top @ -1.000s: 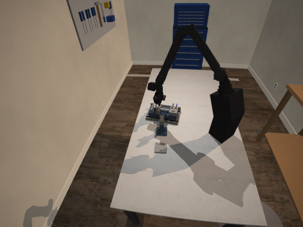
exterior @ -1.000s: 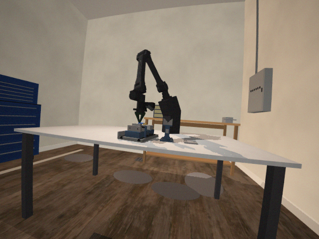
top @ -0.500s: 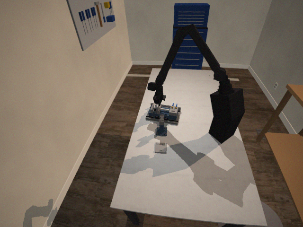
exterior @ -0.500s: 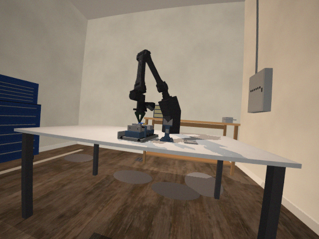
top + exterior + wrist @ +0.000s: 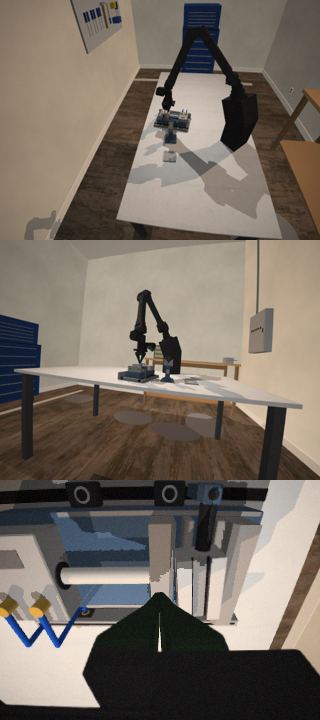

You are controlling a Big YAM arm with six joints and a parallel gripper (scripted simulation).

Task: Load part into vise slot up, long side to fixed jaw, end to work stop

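One white, smooth-topped desk on dark legs carries everything, with the boxy black arm base standing near its right long edge and the matte black arm arching over toward the left long edge. Close to that left edge sits the vise, a blue body on a dark flat base plate with pale grey blocky jaws, a white round cylinder rod running from the grey end block to the moving jaw, and two yellow-capped fittings with blue hoses on its grey end block. Just beside the vise, toward the near end of the desk, stands the blue-footed V-block, and past it the thin square grey infeed plate lies bare. The part, a pale grey rectangular block, lies in the vise between the jaws, its long axis parallel to the jaw faces and pointing toward the short dark work stop at its far end. The hand, dark green and wedge-shaped, hangs just above the vise with its fingers pressed together, gripping nothing.
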